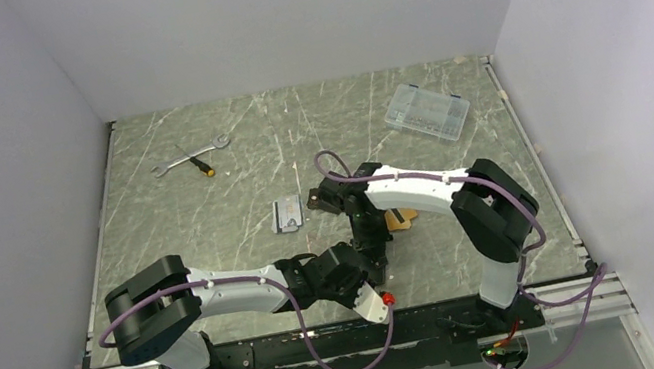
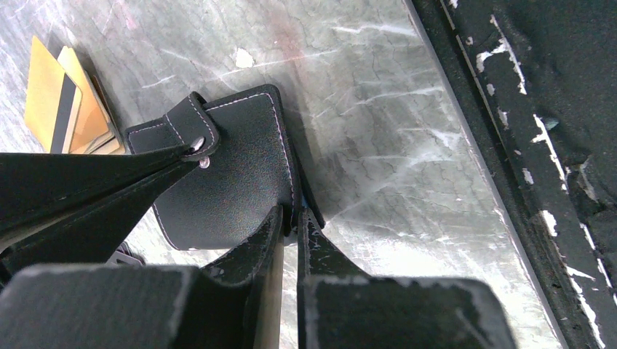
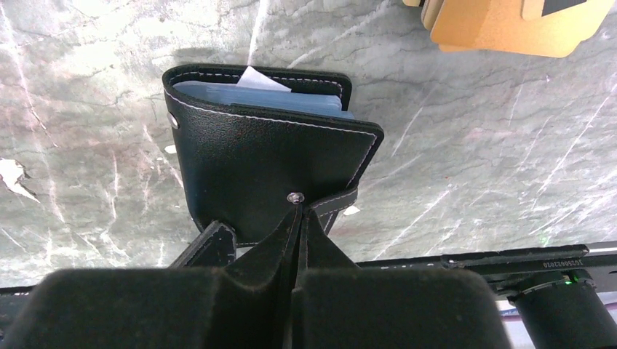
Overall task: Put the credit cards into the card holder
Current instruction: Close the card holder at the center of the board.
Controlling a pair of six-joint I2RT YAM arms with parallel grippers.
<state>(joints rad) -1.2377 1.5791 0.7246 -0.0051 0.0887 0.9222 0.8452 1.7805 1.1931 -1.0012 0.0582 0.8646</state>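
The card holder [image 3: 269, 167], a black wallet, stands slightly agape above the table, showing its pale blue inside [image 3: 262, 98] and a white slip. My right gripper [image 3: 296, 205] is shut on its tab by the silver snap [image 3: 295, 197]. My left gripper [image 2: 295, 216] is shut on the wallet's side edge [image 2: 287, 182]. Orange-tan credit cards [image 2: 62, 102], one with a black stripe, lie in a small stack on the table just beyond the wallet. In the top view the cards [image 1: 402, 220] sit beside the two meeting grippers, and the wallet is mostly hidden there.
A wrench [image 1: 190, 151] and a screwdriver [image 1: 197, 164] lie at the back left. A clear plastic box [image 1: 427, 111] sits at the back right. A small grey card-like piece [image 1: 288, 214] lies left of the grippers. The black front rail [image 2: 509, 145] runs close by.
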